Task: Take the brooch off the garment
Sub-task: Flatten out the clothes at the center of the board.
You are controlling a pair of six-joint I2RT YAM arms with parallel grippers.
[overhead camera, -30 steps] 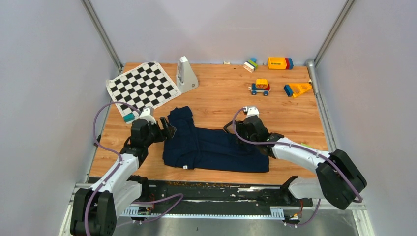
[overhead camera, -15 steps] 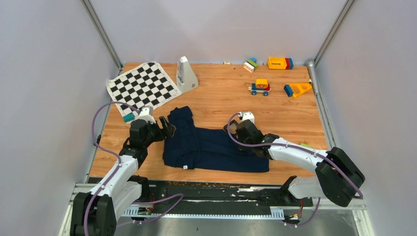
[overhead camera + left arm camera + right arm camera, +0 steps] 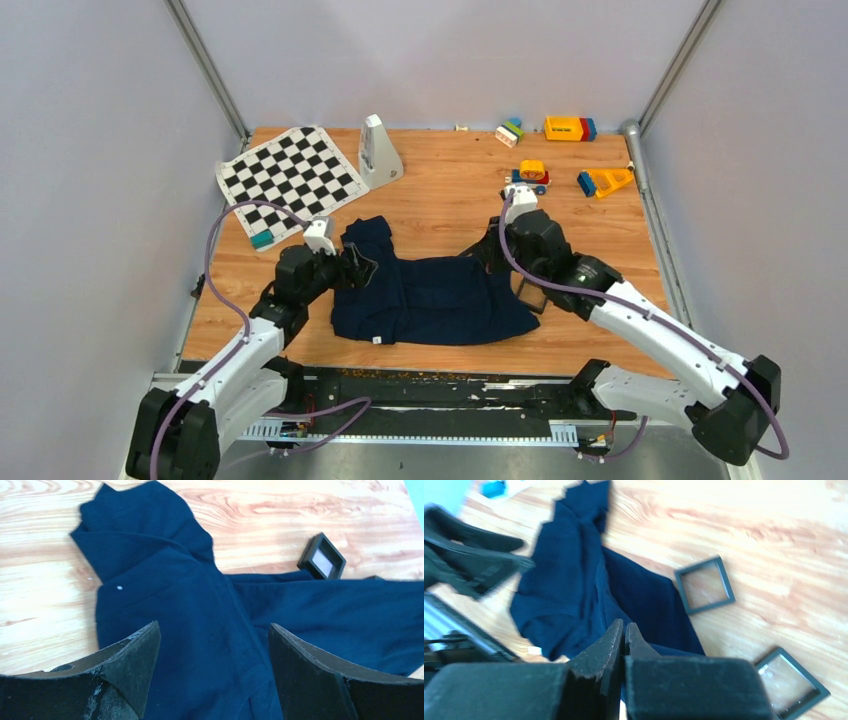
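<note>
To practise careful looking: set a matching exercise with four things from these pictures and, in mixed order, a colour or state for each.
Column one:
1 garment
2 chequered mat
3 left gripper
4 right gripper

Column two:
A jaws shut
B black and white
C dark navy
D jaws open

Pairs: 1-C, 2-B, 3-D, 4-A
</note>
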